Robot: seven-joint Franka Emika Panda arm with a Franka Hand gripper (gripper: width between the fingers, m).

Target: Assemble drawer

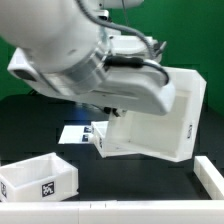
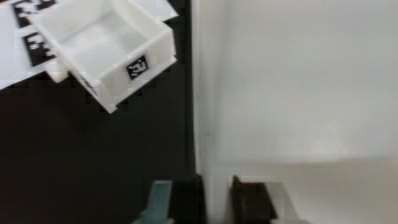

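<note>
1. Judging by the loose parts, assembly is barely begun. The casing [image 1: 155, 120] hangs tilted above the table [image 1: 30, 140] around its middle, toward the far edge, and no tray shows inside it.
2. One tray [image 1: 38, 180] sits empty at the near corner on the exterior view's left. Another white piece [image 1: 212, 172], a border rail, lies at the near edge on the exterior view's right. The tray is yet to be slid in.
3. The gripper [image 2: 214, 200] is nearly closed, its fingers [image 2: 175, 202] pinching the casing's thin wall.
4. The exterior view alone shows the tilt and the border rail, but the arm [image 1: 70, 50] hides the grip. Only the wrist view shows the fingers astride the wall, with the tray just beside the marker board [image 2: 32, 40].
</note>
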